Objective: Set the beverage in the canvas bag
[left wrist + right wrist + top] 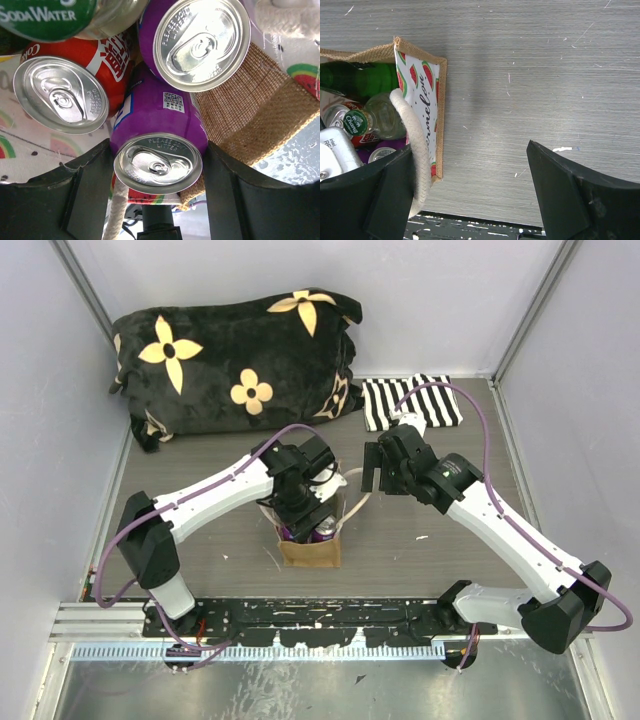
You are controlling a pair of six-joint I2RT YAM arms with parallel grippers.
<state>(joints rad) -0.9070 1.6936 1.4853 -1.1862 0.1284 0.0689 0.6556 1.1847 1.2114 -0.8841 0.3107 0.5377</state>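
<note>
Left gripper [157, 170] clasps purple can [159, 117], upright, lid skyward, inside bag [240, 115]; wrist view alone reveals red can [60, 95]; right gripper [475, 195] gapes empty.

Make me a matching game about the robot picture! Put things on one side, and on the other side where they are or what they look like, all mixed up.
Things:
1. pillow
2. striped cloth
3. left gripper
4. right gripper

Matches:
A. wide open
B. black with yellow flowers
C. fingers around a purple can at the canvas bag
D. lying flat at the back of the table, right of the pillow

Pairs: 1-B, 2-D, 3-C, 4-A
</note>
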